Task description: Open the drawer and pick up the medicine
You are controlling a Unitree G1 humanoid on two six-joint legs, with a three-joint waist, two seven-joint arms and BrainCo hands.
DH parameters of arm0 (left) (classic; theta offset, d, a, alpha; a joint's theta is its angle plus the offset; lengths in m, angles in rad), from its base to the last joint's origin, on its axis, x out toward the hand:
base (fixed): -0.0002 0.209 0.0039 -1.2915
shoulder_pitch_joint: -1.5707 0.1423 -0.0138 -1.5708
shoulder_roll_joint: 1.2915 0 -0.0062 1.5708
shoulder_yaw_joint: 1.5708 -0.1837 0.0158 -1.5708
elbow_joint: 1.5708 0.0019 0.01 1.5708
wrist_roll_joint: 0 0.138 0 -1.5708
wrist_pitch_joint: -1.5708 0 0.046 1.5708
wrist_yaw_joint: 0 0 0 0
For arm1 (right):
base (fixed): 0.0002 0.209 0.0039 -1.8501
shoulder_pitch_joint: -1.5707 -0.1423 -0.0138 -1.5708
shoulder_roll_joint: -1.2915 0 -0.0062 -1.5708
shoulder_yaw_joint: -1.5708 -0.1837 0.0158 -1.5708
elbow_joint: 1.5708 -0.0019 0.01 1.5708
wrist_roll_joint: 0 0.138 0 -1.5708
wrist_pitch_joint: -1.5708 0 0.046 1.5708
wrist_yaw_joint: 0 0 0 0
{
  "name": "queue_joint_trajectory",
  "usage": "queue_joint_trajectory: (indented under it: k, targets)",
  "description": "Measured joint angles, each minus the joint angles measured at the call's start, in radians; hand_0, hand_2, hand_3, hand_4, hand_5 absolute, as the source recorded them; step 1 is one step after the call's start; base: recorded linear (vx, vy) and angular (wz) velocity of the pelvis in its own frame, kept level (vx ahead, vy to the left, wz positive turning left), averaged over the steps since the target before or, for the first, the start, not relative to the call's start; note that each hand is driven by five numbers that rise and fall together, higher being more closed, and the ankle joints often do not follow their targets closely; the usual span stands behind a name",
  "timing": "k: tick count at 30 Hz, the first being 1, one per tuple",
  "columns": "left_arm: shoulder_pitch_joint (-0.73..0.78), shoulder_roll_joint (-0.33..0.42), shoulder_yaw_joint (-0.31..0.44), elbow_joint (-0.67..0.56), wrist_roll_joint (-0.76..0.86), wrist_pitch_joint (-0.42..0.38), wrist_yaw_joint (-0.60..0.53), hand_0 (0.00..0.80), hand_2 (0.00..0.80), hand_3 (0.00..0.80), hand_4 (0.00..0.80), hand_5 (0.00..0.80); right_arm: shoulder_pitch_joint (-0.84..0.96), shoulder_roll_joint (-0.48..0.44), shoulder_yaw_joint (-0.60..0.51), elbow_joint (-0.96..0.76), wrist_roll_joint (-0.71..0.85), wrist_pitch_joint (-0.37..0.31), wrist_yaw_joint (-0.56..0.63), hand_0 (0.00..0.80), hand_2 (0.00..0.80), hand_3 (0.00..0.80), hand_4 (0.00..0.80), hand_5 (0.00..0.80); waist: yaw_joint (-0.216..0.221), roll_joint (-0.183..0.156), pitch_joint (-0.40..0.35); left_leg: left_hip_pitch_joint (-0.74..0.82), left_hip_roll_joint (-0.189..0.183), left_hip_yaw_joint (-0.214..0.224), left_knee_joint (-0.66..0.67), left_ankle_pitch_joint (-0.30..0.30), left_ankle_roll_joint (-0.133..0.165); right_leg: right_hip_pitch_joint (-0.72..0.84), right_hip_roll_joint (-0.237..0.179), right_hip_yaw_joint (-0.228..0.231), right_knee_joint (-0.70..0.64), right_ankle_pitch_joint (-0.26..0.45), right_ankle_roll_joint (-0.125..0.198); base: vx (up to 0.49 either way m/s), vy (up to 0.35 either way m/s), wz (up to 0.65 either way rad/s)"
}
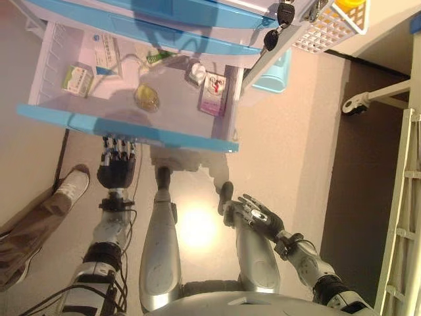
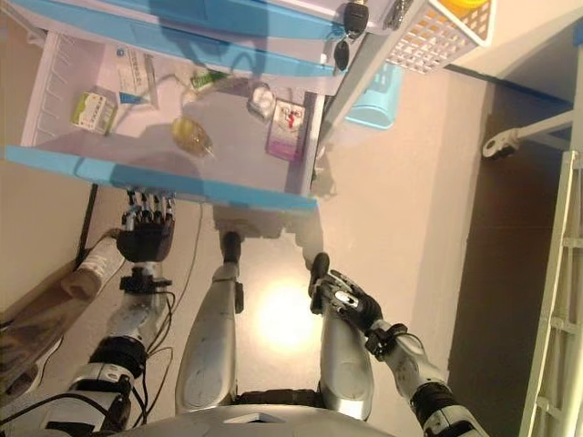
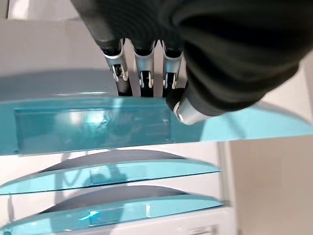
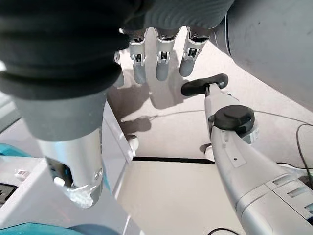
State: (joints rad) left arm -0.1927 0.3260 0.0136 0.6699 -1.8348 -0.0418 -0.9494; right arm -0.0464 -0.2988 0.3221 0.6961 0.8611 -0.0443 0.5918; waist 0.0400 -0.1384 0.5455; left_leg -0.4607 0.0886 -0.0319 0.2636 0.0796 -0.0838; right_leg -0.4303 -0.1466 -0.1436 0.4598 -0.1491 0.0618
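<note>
The bottom drawer (image 1: 125, 130), white with a light-blue front, stands pulled out. Inside lie a green-and-white medicine box (image 1: 77, 79), a white-and-blue box (image 1: 104, 52), a yellow round item (image 1: 147, 97), a small white bottle (image 1: 195, 71) and a pink packet (image 1: 214, 94). My left hand (image 1: 116, 172) is just below the drawer's front, its bent fingers (image 3: 142, 73) hooked on the blue edge (image 3: 93, 125), pulling the drawer. My right hand (image 1: 258, 214) hangs low at the right, far from the drawer, relaxed and holding nothing.
Two closed blue-fronted drawers (image 3: 107, 169) sit above the open one. Keys (image 1: 275, 27) hang from the cabinet's corner. A white basket (image 1: 327, 29) is at the cabinet's right side. A light-blue bin (image 1: 276, 74), a white frame (image 1: 406, 217) and a person's shoe (image 1: 72, 184) are around.
</note>
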Motion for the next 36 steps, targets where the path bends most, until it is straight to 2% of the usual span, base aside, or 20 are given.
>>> queue_joint_trajectory:
  k: [5,11,18,19,20,21,29,33,36]
  targets:
    - [0.089,-0.048,-0.001,0.085,-0.013,0.04,-0.037,0.8,0.8,0.8,0.8,0.8,0.011,-0.015,-0.004,-0.031,-0.021,0.021,-0.008,0.0,0.0,0.0,0.0,0.0,0.015,0.019,0.001,0.011,0.001,-0.027,-0.012,0.013,-0.005,0.015,0.003,-0.026,0.014,-0.021,-0.006,-0.027,-0.014,0.14]
    - [0.161,-0.055,0.0,0.166,-0.016,0.089,-0.05,0.8,0.8,0.8,0.8,0.8,0.019,-0.017,-0.004,-0.036,-0.022,0.029,-0.019,0.0,0.0,0.0,0.0,0.0,0.04,0.02,0.002,0.01,0.002,-0.051,-0.017,0.014,-0.006,0.016,0.003,-0.051,0.041,-0.055,-0.016,-0.021,-0.02,0.15]
    - [0.163,-0.057,0.001,0.24,-0.012,0.128,0.014,0.8,0.8,0.8,0.8,0.8,0.022,-0.016,-0.004,-0.032,-0.022,0.029,-0.019,0.0,0.0,0.0,0.0,0.0,0.05,0.019,0.001,0.01,0.005,-0.054,-0.016,0.016,-0.009,0.02,0.004,-0.062,0.049,-0.063,-0.019,-0.002,-0.001,0.04]
    - [0.163,-0.057,0.002,0.25,-0.012,0.128,0.034,0.696,0.696,0.696,0.696,0.696,0.022,-0.015,-0.005,-0.03,-0.022,0.028,-0.018,0.0,0.0,0.0,0.0,0.0,0.05,0.019,0.001,0.01,0.005,-0.054,-0.016,0.019,-0.014,0.022,0.003,-0.064,0.048,-0.063,-0.019,0.009,0.015,0.07]
    - [0.161,-0.056,0.003,0.259,-0.012,0.13,0.056,0.298,0.298,0.298,0.298,0.298,0.022,-0.012,-0.008,-0.027,-0.022,0.027,-0.017,0.0,0.0,0.0,0.0,0.0,0.049,0.019,0.001,0.01,0.005,-0.054,-0.015,0.019,-0.015,0.026,0.003,-0.067,0.048,-0.063,-0.019,0.006,0.016,0.09]
    - [0.159,-0.056,0.003,0.27,-0.011,0.135,0.074,0.0,0.0,0.0,0.0,0.0,0.022,-0.008,-0.014,-0.021,-0.023,0.027,-0.015,0.0,0.0,0.0,0.0,0.0,0.049,0.019,0.001,0.01,0.005,-0.054,-0.012,0.019,-0.015,0.029,0.003,-0.068,0.048,-0.064,-0.018,0.01,0.026,0.1]
    - [0.143,-0.046,0.047,0.345,0.032,0.145,0.25,0.0,0.0,0.0,0.0,0.0,0.021,0.002,-0.04,0.015,-0.027,0.006,-0.018,0.0,0.0,0.0,0.0,0.0,0.049,0.017,0.0,0.012,0.002,-0.054,0.005,0.017,-0.017,0.042,0.004,-0.059,0.051,-0.068,-0.016,0.01,0.02,0.03]
    - [0.141,-0.037,0.061,0.337,0.104,0.096,0.317,0.0,0.0,0.0,0.0,0.0,0.023,0.004,-0.048,0.044,-0.06,-0.082,-0.162,0.0,0.0,0.0,0.0,0.0,0.047,0.017,0.0,0.023,0.002,-0.052,0.008,0.015,-0.016,0.056,0.005,-0.057,0.049,-0.068,-0.016,0.043,0.001,0.02]
    - [0.15,-0.034,0.06,0.318,0.195,0.041,0.389,0.0,0.0,0.0,0.0,0.0,0.071,0.002,-0.08,-0.04,-0.059,-0.146,-0.29,0.0,0.0,0.0,0.0,0.0,0.045,0.016,0.0,0.044,0.001,-0.05,0.005,0.013,-0.016,0.078,0.004,-0.056,0.043,-0.067,-0.014,0.053,-0.027,-0.01]
